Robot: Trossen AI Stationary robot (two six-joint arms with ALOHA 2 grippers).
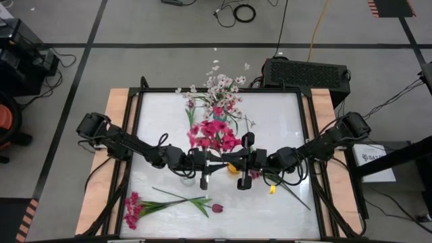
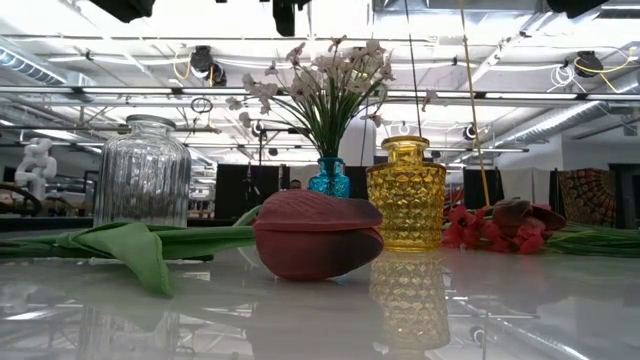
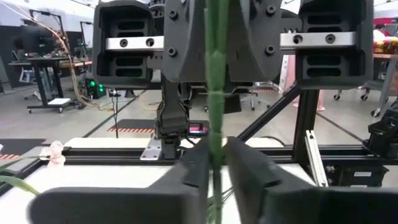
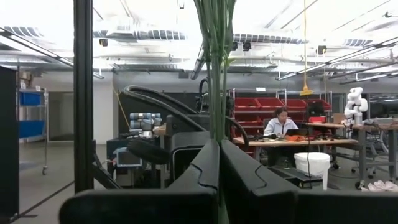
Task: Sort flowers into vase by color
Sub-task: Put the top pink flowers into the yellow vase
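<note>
On the left of the white tabletop (image 1: 283,121), near its front edge, a bunch of magenta flowers (image 1: 131,209) lies flat with green stems running toward a dark maroon tulip (image 1: 217,208), which fills the middle of the low view (image 2: 317,234) with a folded green leaf (image 2: 135,250) beside it. In that low view a clear ribbed glass jar (image 2: 146,183) stands at the left, a small blue vase (image 2: 329,178) holding white-pink blossoms (image 2: 320,75) stands behind the tulip, and a yellow patterned vase (image 2: 406,193) stands to its right, with more red-pink flowers (image 2: 495,225) lying on the tabletop farther right. From above, the left arm reaches in from the left edge to the middle of the tabletop, and the left claw (image 1: 204,162) sits just below a raised cluster of magenta blooms (image 1: 214,133); its wrist view shows the fingers (image 3: 198,167) still slightly apart around a bundle of green stems (image 3: 215,93) that rises straight up between them. Behind that cluster the white-pink spray (image 1: 223,86) stands near the far edge. The right arm comes in from the right side, and the right claw (image 1: 244,160) meets the left one at the same bunch; its fingers (image 4: 205,165) are clamped on the green stems (image 4: 216,62). A small yellow object (image 1: 272,190) hangs on the right arm's cable above a loose green stem (image 1: 290,191) to the right.
</note>
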